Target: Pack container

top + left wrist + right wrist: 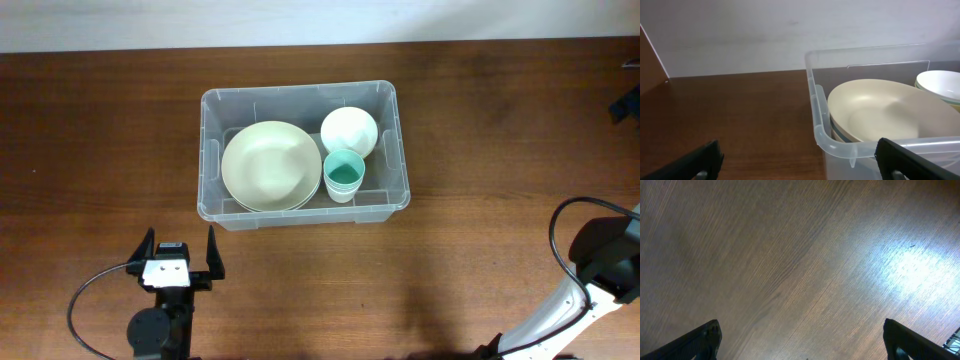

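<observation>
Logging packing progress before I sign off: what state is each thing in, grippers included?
container: upright, lidless, partly filled.
plates: stacked flat in the container's left part.
bowl: upright, empty, in its far right corner.
cup: upright, empty, just in front of the bowl.
left gripper: open, empty, outside the container.
right gripper: open, empty, over bare table.

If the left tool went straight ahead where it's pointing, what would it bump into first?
Probably the container, at its near left corner. That corner stands just right of the left tool's middle line, so its right side would likely hit first. Depth is unclear.
</observation>
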